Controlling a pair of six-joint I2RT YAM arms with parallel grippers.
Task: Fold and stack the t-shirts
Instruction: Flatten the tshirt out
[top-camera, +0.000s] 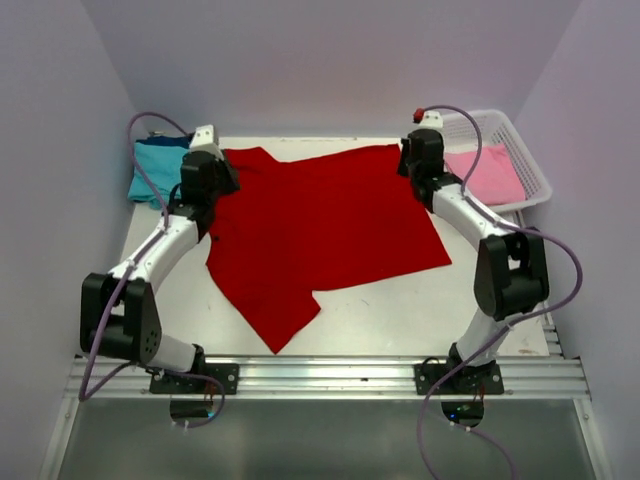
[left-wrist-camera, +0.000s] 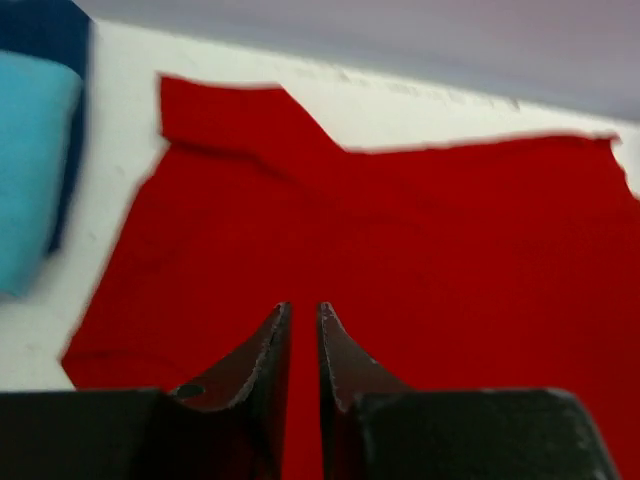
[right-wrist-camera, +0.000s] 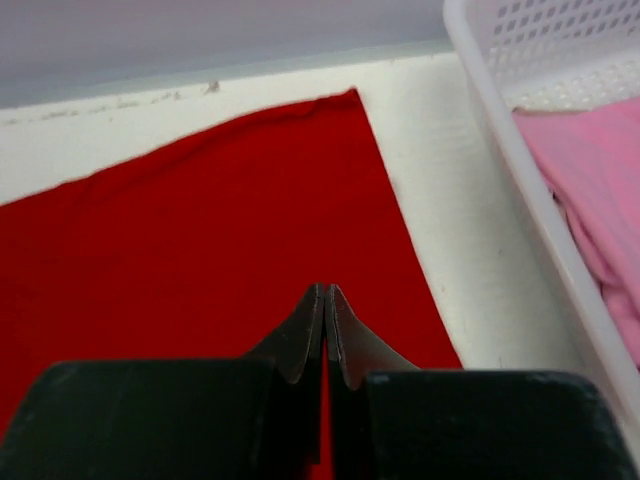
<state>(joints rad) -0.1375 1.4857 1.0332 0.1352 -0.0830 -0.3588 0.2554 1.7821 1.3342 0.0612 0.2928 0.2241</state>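
You have the white tabletop (top-camera: 400, 310) filling most of the overhead view. The red t-shirt (top-camera: 320, 230) is spread flat across its middle. Its straight hem edge runs down the right side, one sleeve points to the upper left and the other to the bottom centre of the frame.

Your left arm (top-camera: 150, 260) reaches up the left side of the frame, and its wrist sits over the shirt's upper left shoulder area. Your right arm (top-camera: 500, 270) comes up the right side, and its wrist is over the shirt's upper right corner.

The white lattice basket (top-camera: 535, 180) stands in the upper right corner, just beside that shirt corner but apart from it. The pink t-shirt (top-camera: 485, 172) lies inside the basket. In the upper left, the folded teal t-shirt (top-camera: 160, 170) lies near the red sleeve without touching it. In the left wrist view the dark blue t-shirt (left-wrist-camera: 45, 30) shows at the top left edge, against the teal one; you cannot tell how the two are stacked.

Your left fingers (left-wrist-camera: 285, 325) stand a narrow slit apart over the red cloth, and nothing is seen gripped between them. Your right fingers (right-wrist-camera: 318, 312) are closed tip to tip above the cloth near its hem edge, and no fold shows caught between them.
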